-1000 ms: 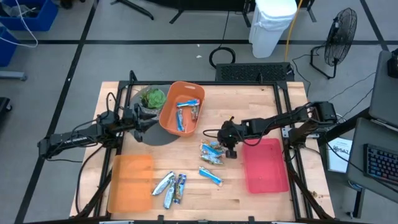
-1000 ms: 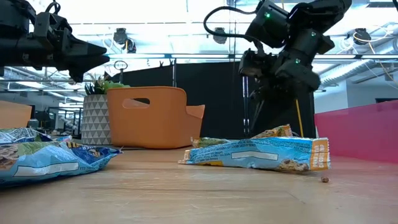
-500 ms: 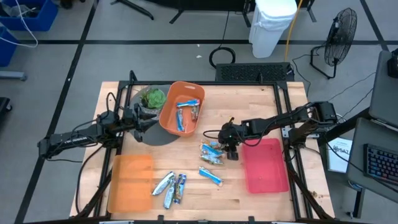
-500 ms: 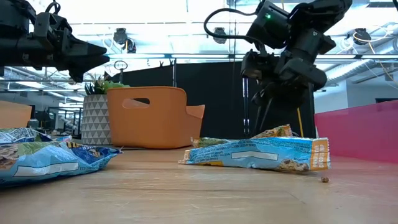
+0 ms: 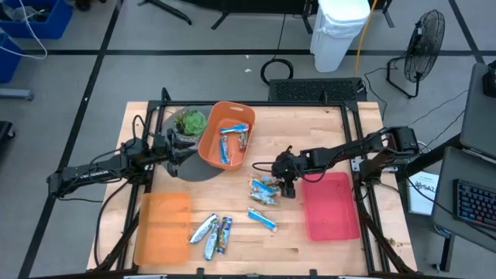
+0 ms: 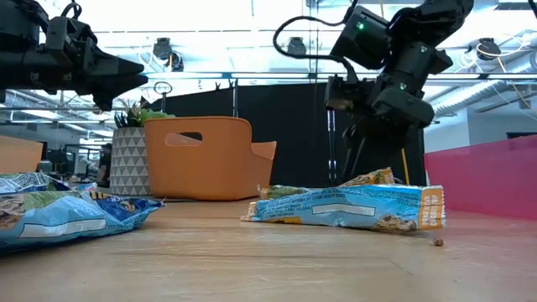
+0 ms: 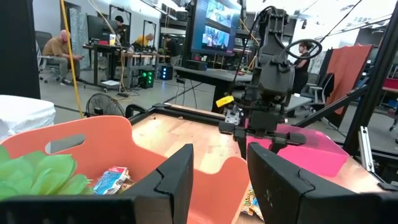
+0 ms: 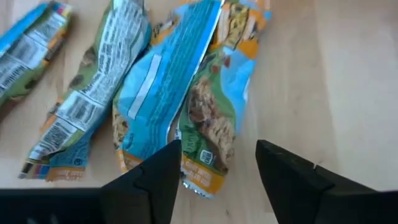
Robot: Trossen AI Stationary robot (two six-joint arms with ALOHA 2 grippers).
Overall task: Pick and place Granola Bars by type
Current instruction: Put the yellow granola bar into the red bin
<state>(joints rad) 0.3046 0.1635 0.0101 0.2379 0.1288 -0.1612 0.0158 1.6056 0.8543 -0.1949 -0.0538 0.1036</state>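
Observation:
Three Granola Bars in bright blue and orange wrappers (image 5: 263, 190) (image 8: 168, 93) lie side by side mid-table. My right gripper (image 5: 287, 184) (image 8: 214, 177) hovers open just above their right end, fingers pointing down, touching nothing. One blue bar (image 5: 262, 219) lies alone nearer the front. Silver and dark blue bars (image 5: 213, 232) lie near the front edge. More bars (image 5: 231, 139) lie inside the orange basket (image 5: 209, 147). My left gripper (image 5: 177, 155) (image 7: 221, 180) hangs open and still beside the basket's left wall, nothing between its fingers.
A flat orange tray (image 5: 163, 225) lies at the front left and a pink tray (image 5: 329, 208) at the right, next to my right gripper. A potted green plant (image 5: 190, 122) stands at the far left behind the basket. Bare wood shows along the far right.
My right gripper has opened above the three mid-table bars and tipped slightly, staying almost in place. The bars lie where they were.

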